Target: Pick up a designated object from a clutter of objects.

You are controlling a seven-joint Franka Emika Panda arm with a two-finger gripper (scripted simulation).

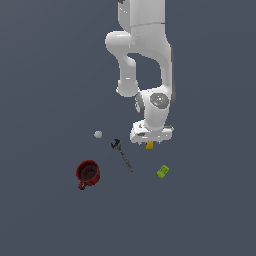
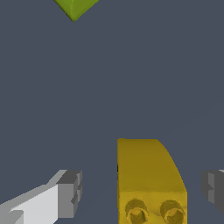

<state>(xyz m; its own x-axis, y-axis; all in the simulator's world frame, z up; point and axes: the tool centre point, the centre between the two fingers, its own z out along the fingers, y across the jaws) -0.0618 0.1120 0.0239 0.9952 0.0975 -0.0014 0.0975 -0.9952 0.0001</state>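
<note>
My claw point(image 2: 142, 190) is spread around the yellow brick point(image 2: 146, 175), touching neither side. Lime-green block point(image 1: 162, 171) sits near; wrench point(image 1: 121, 152) beside; mug point(image 1: 88, 174) well apart.

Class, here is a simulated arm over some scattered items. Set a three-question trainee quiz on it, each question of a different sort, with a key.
1. True or false: the gripper is shut on the yellow brick.
2. In the exterior view, which lies nearest the red mug? A) wrench B) green block C) the brick
3. Fill in: the white ball lies to the exterior view's ____ of the wrench.

Key: 1 false, its fingers stand apart either side; 2 A; 3 left.
</note>
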